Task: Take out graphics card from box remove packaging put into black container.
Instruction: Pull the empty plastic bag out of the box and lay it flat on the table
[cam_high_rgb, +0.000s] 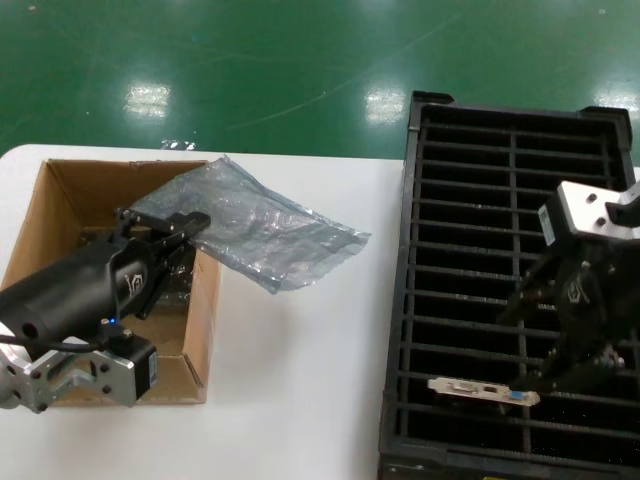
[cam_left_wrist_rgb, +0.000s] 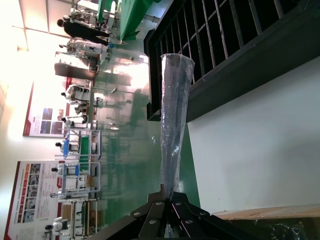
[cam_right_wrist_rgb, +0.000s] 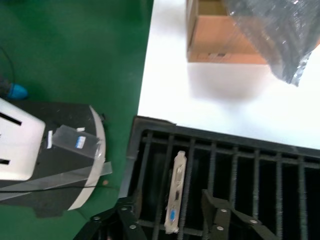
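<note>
Head view: the left gripper (cam_high_rgb: 185, 228) hangs over the brown cardboard box (cam_high_rgb: 40, 215) at the left edge of the white worktop (cam_high_rgb: 300, 350), its fingers pinched on one end of the crinkly grey-blue packaging (cam_high_rgb: 265, 225). The bag stretches from the box's far right corner out over the worktop toward the black container (cam_high_rgb: 420, 250), its free end short of the tray. The right gripper (cam_high_rgb: 580, 375) sits low over the container's near end, at the worktop's right edge. The graphics card (cam_high_rgb: 483, 389) lies in one of the nearest slots of the left column, its silver bracket with the blue port showing.

Left wrist view: the left gripper's fingers (cam_left_wrist_rgb: 155, 215) are closed on the packaging (cam_left_wrist_rgb: 175, 120), which stands out edge-on as a thin sheet, with the black container (cam_left_wrist_rgb: 235, 80) beyond it and a strip of the box (cam_left_wrist_rgb: 265, 214) beside the gripper.

Right wrist view: the right gripper (cam_right_wrist_rgb: 172, 212) has its jaws spread, one on each side of the graphics card (cam_right_wrist_rgb: 175, 192), whose bracket stands in a slot by the near corner of the black container (cam_right_wrist_rgb: 150, 130). No finger clearly touches it. Across the worktop (cam_right_wrist_rgb: 215, 90) are the box (cam_right_wrist_rgb: 220, 40) and the hanging packaging (cam_right_wrist_rgb: 275, 35).
</note>
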